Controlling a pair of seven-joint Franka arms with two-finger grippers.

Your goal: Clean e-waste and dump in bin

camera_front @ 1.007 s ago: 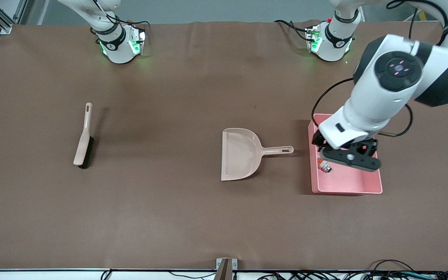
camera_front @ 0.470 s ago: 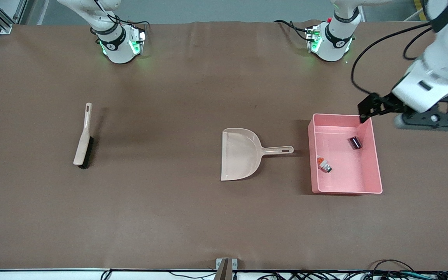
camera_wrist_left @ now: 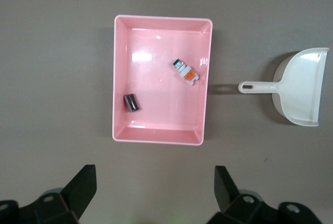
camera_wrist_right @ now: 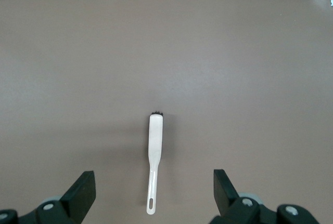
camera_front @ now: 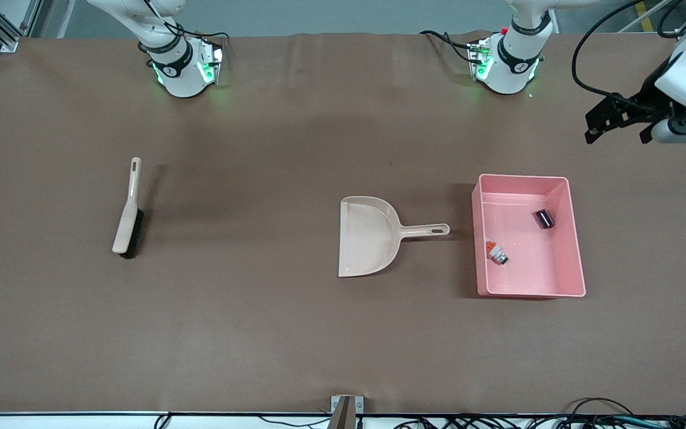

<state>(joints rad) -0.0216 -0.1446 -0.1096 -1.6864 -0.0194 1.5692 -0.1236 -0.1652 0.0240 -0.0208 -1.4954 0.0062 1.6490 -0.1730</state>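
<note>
The pink bin (camera_front: 533,277) stands toward the left arm's end of the table. Both e-waste pieces lie in it: the white blocky part (camera_front: 496,252) and the dark stubby cylinder (camera_front: 544,218). The left wrist view shows the bin (camera_wrist_left: 156,117), the white part (camera_wrist_left: 186,72) and the cylinder (camera_wrist_left: 131,102). My left gripper (camera_front: 620,128) is open and empty, up in the air over bare table beside the bin; its own view (camera_wrist_left: 155,174) shows wide-apart jaws. My right gripper (camera_wrist_right: 153,177) just shows at the left edge of the front view; it is open and empty, high over the brush handle.
A beige dustpan (camera_front: 370,235) lies empty mid-table, its handle pointing at the bin; it also shows in the left wrist view (camera_wrist_left: 302,91). A beige brush (camera_front: 127,211) lies toward the right arm's end, seen too in the right wrist view (camera_wrist_right: 155,146).
My left gripper has risen from over the bin and moved away toward the table's end and the bases. The dark cylinder now shows in the bin. Nothing else moved.
</note>
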